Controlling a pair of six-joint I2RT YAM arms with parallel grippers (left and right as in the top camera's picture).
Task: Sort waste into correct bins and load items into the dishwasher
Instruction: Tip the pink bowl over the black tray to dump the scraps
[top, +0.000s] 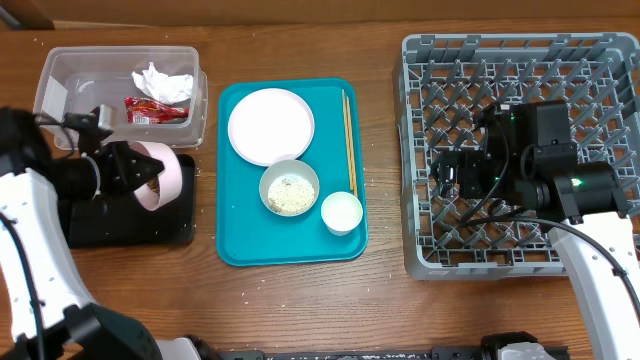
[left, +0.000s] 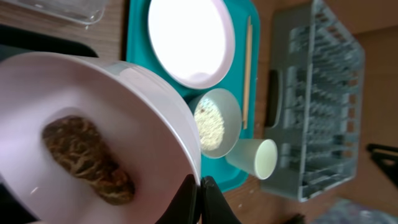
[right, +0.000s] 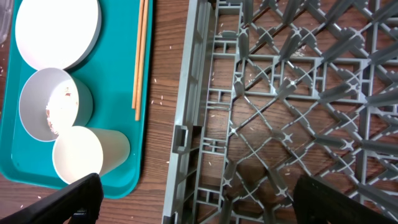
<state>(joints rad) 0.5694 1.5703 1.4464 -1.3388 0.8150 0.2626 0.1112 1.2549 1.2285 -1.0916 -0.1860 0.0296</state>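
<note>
My left gripper (left: 200, 190) is shut on the rim of a pinkish-white bowl (top: 158, 176), held tipped on its side over the black tray (top: 150, 226). A brown food scrap (left: 87, 158) lies inside the bowl. The clear tub (top: 60, 75) holds the red wrapper (top: 155, 110) and white tissue (top: 162, 83). On the teal tray (top: 240, 240) sit the white plate (top: 270, 125), a bowl with rice (top: 289, 188), the white cup (top: 341, 212) and the chopsticks (top: 349, 140). My right gripper (right: 196, 199) is open and empty over the grey dish rack's (top: 420, 255) left side.
Loose rice grains are scattered on the wooden table around the teal tray and inside the rack (right: 249, 74). The rack's left wall (right: 186, 124) stands between my right gripper and the teal tray (right: 12, 143).
</note>
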